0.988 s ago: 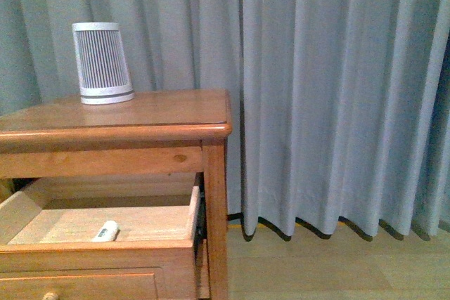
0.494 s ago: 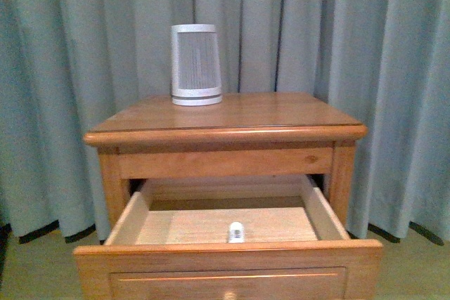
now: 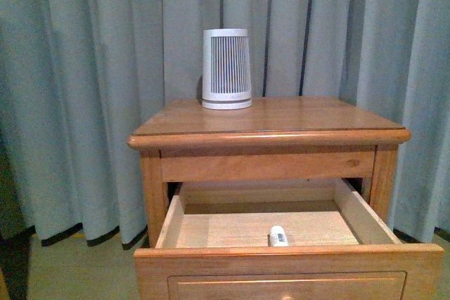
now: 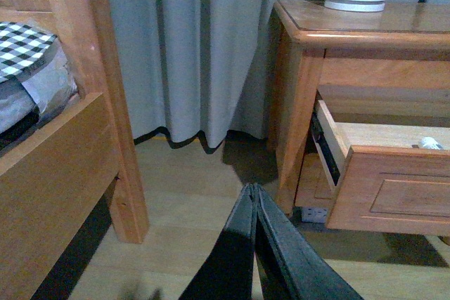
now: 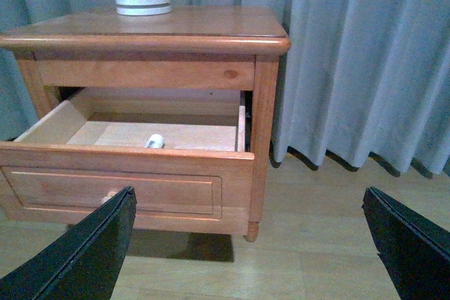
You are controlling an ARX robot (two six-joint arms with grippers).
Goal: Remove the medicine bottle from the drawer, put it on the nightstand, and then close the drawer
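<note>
Drawer (image 3: 288,261) stood pulled out below the counter's (image 3: 281,121) front edge, which we judged left the medicine bottle (image 3: 278,236) exposed: small white cylinder on its side, just behind the drawer front. We saw the right end effector (image 5: 248,198) spread wide, empty, facing it. The left end effector (image 4: 252,191) was pinched closed on nothing, low off the counter's left front corner.

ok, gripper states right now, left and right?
Left gripper: closed, holding nothing.
Right gripper: open wide, empty.
</note>
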